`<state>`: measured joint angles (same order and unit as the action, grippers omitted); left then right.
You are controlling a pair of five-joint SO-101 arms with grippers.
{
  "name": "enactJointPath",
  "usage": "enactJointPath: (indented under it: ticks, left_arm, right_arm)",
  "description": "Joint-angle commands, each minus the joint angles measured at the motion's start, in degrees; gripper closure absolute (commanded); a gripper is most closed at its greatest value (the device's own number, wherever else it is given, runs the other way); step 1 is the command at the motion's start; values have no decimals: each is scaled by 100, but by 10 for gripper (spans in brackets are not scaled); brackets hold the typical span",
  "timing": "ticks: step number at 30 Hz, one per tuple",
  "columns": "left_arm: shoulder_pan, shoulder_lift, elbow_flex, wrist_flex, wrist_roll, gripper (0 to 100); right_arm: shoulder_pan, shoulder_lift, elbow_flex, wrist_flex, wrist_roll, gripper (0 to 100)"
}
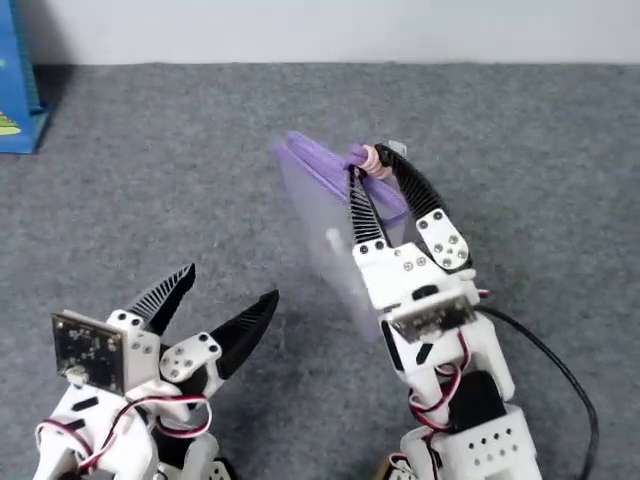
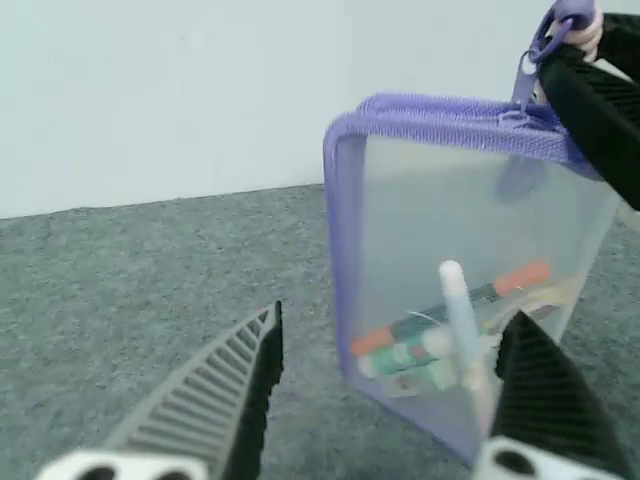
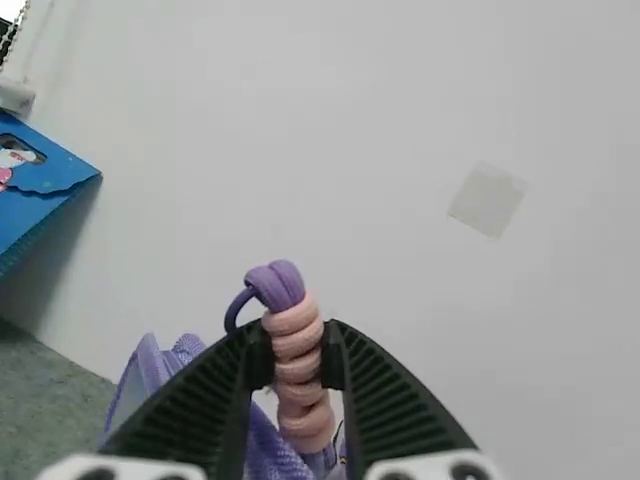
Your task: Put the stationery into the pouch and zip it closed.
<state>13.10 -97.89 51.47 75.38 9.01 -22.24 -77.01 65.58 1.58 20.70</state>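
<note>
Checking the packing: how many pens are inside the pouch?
3 I can tell apart, low in the pouch: a white pen leaning upright, an orange-capped marker lying across and a green-banded one just below it. More may be hidden beneath.

Unobstructed across the left half of the table, from the blue box at the far left edge to the pouch; blocked at centre by the pouch, held upright, with the right gripper clamped on its pink zipper pull and the right arm directly on the near side; clear on the far right, apart from a black cable trailing at the near right; bounded on the far side by the wall; near left occupied by the left gripper, jaws spread, open carpet between it and the pouch.
</note>
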Motion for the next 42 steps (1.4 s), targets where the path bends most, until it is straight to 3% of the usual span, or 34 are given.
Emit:
enactJointPath:
  ticks: [1,11,22,35,42]
  left_arm:
    - [-44,-18,-444,158,62,671]
    - [-53,-18,-567,202,62,671]
    - [-9,-18,-1112,774,-466,671]
    - [18,18,-1095,1169,-1222,671]
    - [1011,0,-1095,1196,-1327,672]
  right_arm:
    - [-75,-453,-308,224,79,991]
    - [-919,-1349,-1521,3213,88,991]
    - [-1780,-2132,-1538,4312,316,991]
    - [-2088,-2703,-2119,5209,281,991]
    - [-2545,-2703,-2418,6000,-70,991]
